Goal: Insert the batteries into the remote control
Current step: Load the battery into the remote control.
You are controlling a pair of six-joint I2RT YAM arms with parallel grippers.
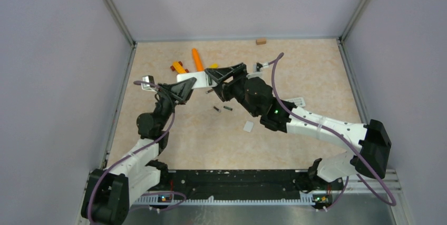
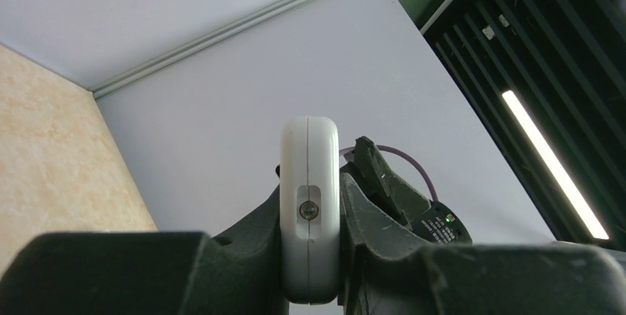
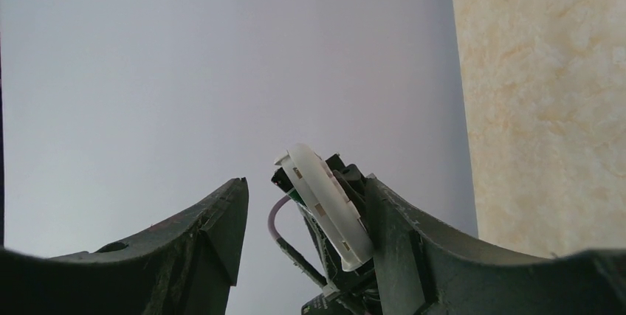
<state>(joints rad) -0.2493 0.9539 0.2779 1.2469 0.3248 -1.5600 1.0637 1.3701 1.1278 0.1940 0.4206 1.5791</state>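
My left gripper (image 1: 184,89) is shut on the white remote control (image 1: 193,80) and holds it above the table. In the left wrist view the remote control (image 2: 308,153) stands end-on, clamped between the jaws of the left gripper (image 2: 310,204). My right gripper (image 1: 213,80) is open at the remote's other end. In the right wrist view the remote control (image 3: 325,208) lies against the right finger (image 3: 399,234) of the right gripper (image 3: 304,182), and a gap separates it from the left finger (image 3: 214,226). Two slim dark batteries (image 1: 216,110) (image 1: 228,108) lie on the table below the right wrist.
An orange cylinder (image 1: 197,59), orange-red blocks (image 1: 178,67) and a yellow block (image 1: 213,66) lie behind the grippers. A brown block (image 1: 261,41) sits at the back wall. A small white piece (image 1: 248,126) and a white ribbed piece (image 1: 298,101) lie near the right arm.
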